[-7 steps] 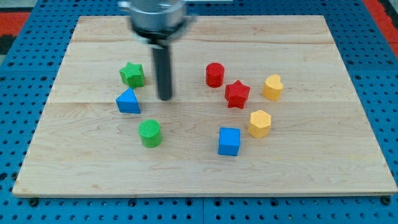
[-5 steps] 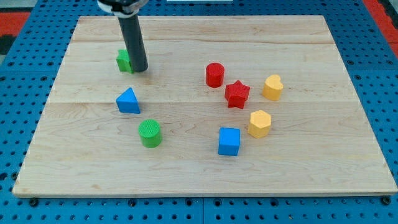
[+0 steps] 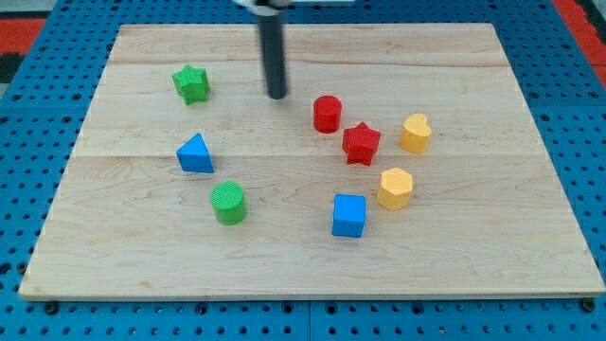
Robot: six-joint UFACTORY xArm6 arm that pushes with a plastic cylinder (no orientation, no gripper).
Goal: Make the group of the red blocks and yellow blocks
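A: Rod end first. Any jaws on it?

B: None. The arm ends in a plain dark, smooth cylinder, so nothing is released, clenched or grasping. My tip [image 3: 276, 97] rests on the pale wooden board [image 3: 530, 237], touching no block.

A: Nearest block to the tip?

B: The red cylinder [image 3: 328, 114], just toward the view's right and slightly below the tip, with a gap between them. Ridged, layered surface like printed plastic.

A: Next out?

B: The red star [image 3: 361, 143], lower right of the cylinder, near it but apart. Past it on the view's right, the yellow heart-shaped block [image 3: 415, 133]. Below that, the yellow hexagonal block [image 3: 396, 188]. These four sit loosely together, none touching.

A: And the other way from the tip?

B: The green star [image 3: 191, 83] lies to the view's left of the tip, well apart. Lower left of the tip is the blue triangular block [image 3: 195, 152], and below that the green cylinder [image 3: 228, 203], its top finely ribbed.

A: Anything left?

B: The blue cube [image 3: 348, 215], toward the view's bottom, just left of the yellow hexagon. The board shows grain and plank seams; it lies on a blue perforated base [image 3: 38, 189].
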